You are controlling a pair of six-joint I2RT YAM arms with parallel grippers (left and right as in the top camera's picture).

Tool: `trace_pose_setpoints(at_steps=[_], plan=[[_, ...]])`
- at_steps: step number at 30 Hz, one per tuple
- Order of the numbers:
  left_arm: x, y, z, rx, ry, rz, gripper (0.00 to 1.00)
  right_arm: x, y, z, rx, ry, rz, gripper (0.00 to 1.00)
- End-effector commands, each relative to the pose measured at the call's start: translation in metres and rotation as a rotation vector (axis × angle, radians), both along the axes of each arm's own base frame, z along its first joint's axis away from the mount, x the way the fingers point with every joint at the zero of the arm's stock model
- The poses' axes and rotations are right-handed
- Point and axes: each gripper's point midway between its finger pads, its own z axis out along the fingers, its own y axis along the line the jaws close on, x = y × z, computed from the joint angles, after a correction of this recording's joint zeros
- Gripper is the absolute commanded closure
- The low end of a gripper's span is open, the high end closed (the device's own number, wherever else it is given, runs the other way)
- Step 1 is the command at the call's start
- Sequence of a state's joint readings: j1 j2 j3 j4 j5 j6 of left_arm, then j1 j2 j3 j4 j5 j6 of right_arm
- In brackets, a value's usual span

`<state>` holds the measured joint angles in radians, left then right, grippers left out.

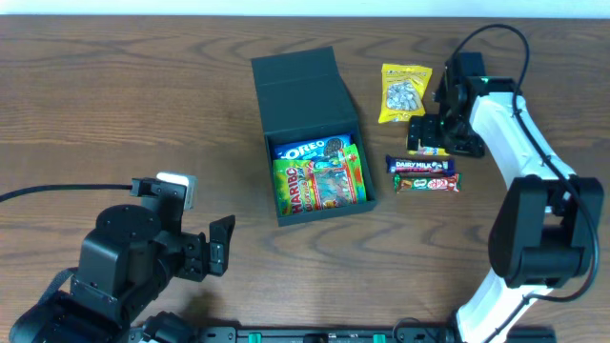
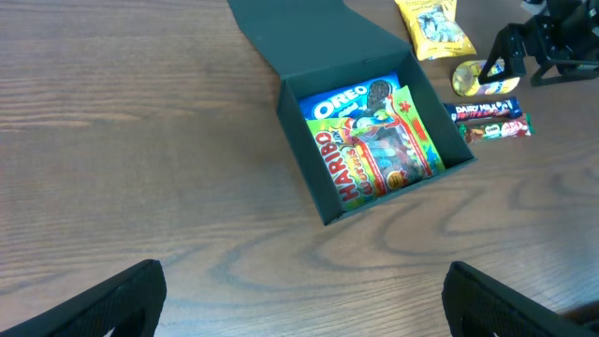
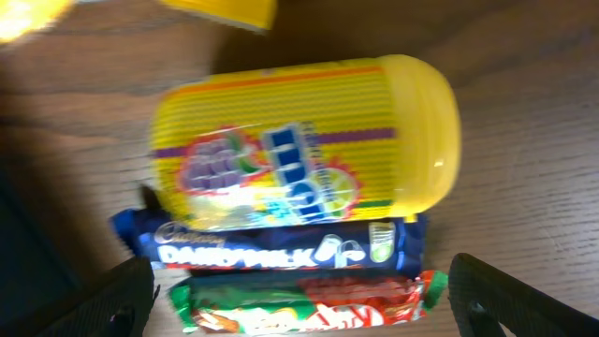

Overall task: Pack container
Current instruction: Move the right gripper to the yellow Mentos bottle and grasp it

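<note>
The container, a dark box with its lid folded back, lies open at the table's middle. Inside are an Oreo pack and a Haribo bag. My right gripper hangs open to the container's right, over a yellow candy canister lying on the wood. A Dairy Milk bar and a KitKat bar lie between its spread fingers. My left gripper is open near the front left, with only wood between its fingers.
A yellow snack packet lies at the back right, next to the right arm. The left arm fills the front left corner. The left wrist view shows the container ahead and the bars beyond.
</note>
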<state>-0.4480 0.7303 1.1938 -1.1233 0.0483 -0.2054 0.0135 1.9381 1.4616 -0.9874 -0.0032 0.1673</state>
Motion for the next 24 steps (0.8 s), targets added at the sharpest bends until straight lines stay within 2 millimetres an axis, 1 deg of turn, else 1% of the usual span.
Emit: trace_pose_setpoints(at_steps=[1,3,4,5,7,9,10,11,12,13,17,18,19,21,22,24], plan=[[0.000,0.002,0.009,-0.006,-0.025,0.007,0.05,-0.001,-0.004,0.001,0.007,0.002,-0.060,0.01],[0.001,0.001,0.010,-0.009,-0.030,0.007,0.05,-0.008,0.000,0.002,0.042,0.028,-0.192,0.01],[0.002,0.001,0.011,-0.010,-0.033,0.007,0.05,-0.009,0.005,0.003,0.083,0.039,-0.256,0.01],[0.002,0.001,0.011,-0.012,-0.035,0.008,0.04,-0.008,0.015,0.004,0.151,0.045,-0.304,0.01],[0.002,0.001,0.012,-0.013,-0.038,0.007,0.05,0.002,0.032,0.008,0.273,0.035,-0.407,0.01],[0.002,0.001,0.012,-0.013,-0.037,0.007,0.05,0.009,0.043,0.012,0.353,0.033,-0.489,0.01],[0.002,0.001,0.011,-0.013,-0.037,0.007,0.05,0.013,0.045,0.013,0.375,0.025,-0.512,0.03],[0.002,0.000,0.011,-0.014,-0.035,0.005,0.05,0.019,0.047,0.015,0.391,0.003,-0.517,0.09],[0.002,0.000,0.011,-0.015,-0.035,0.005,0.05,0.021,0.046,0.015,0.394,-0.007,-0.515,0.10],[0.002,0.000,0.011,-0.015,-0.035,0.005,0.05,0.021,0.047,0.015,0.394,-0.005,-0.515,0.01],[0.002,0.000,0.011,-0.014,-0.035,0.005,0.05,0.028,0.051,0.019,0.431,-0.021,-0.539,0.01],[0.002,0.000,0.011,-0.014,-0.035,0.005,0.05,0.026,0.049,0.018,0.426,-0.009,-0.587,0.01],[0.002,0.000,0.011,-0.014,-0.035,0.005,0.05,0.020,0.045,0.015,0.406,0.025,-0.676,0.01],[0.002,0.000,0.011,-0.014,-0.035,0.005,0.05,-0.001,0.035,0.009,0.333,0.118,-0.908,0.01],[0.002,0.000,0.011,-0.014,-0.035,0.005,0.05,-0.007,0.030,0.007,0.304,0.136,-0.978,0.01],[0.002,0.000,0.011,-0.014,-0.035,0.005,0.05,-0.010,0.026,0.006,0.279,0.144,-1.053,0.01]])
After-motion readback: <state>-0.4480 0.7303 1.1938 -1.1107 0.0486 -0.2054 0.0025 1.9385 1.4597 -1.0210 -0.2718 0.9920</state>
